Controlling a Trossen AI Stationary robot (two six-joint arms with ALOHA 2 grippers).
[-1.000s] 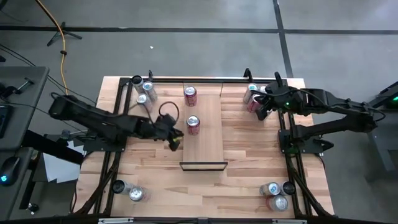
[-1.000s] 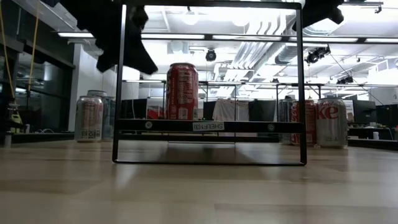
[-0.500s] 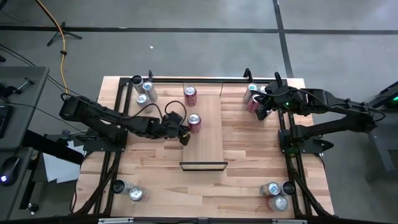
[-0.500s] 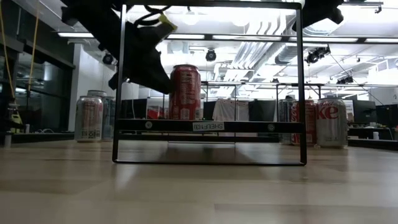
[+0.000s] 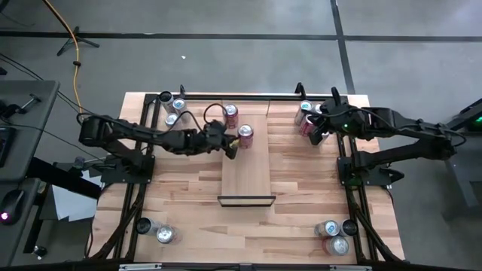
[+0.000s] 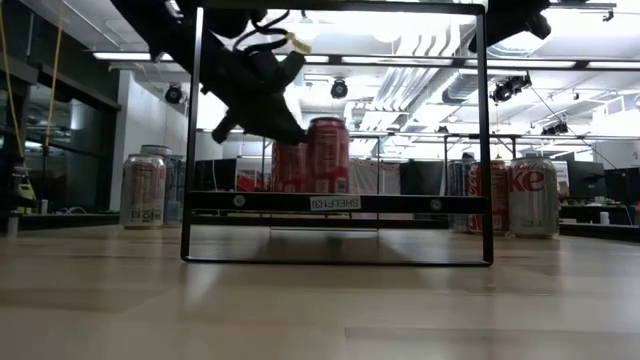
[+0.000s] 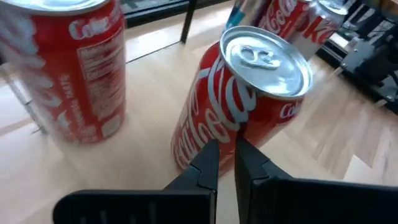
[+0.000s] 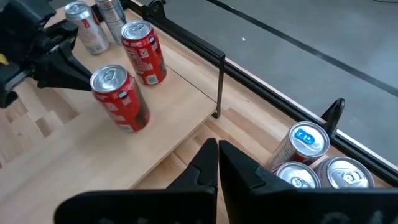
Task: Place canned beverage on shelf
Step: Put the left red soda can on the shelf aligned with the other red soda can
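Observation:
The shelf (image 5: 252, 173) is a light wood panel with a dark strip at its near end (image 5: 246, 200); in the low view it shows as a black frame (image 6: 336, 203). Two red cola cans stand on its far part. One (image 5: 230, 114) is at the far left corner. The other (image 5: 245, 135) (image 6: 327, 155) stands upright on its base a little nearer. My left gripper (image 5: 236, 146) (image 7: 225, 148) is shut, its tips against this can. My right gripper (image 5: 317, 137) (image 8: 217, 155) is shut and empty, above the far right of the table. My left gripper touches the nearer can's side wall (image 7: 219, 127), above its middle, with the tips of its shut fingers (image 7: 208, 155). The fingers come slanting from the table's left and near side. The can stands on the shelf, not lifted.
Silver cans stand at the far left (image 5: 175, 111), more cans at the far right (image 5: 306, 114) (image 8: 305, 143), near left (image 5: 163, 232) and near right (image 5: 334, 238). Black frame rails (image 5: 241, 96) run along the table's edges.
My left gripper has moved toward the table's far and right edges, coming against the nearer red can. That can has slid along the shelf toward the far edge and slightly right, still upright, and now stands close to the other red can.

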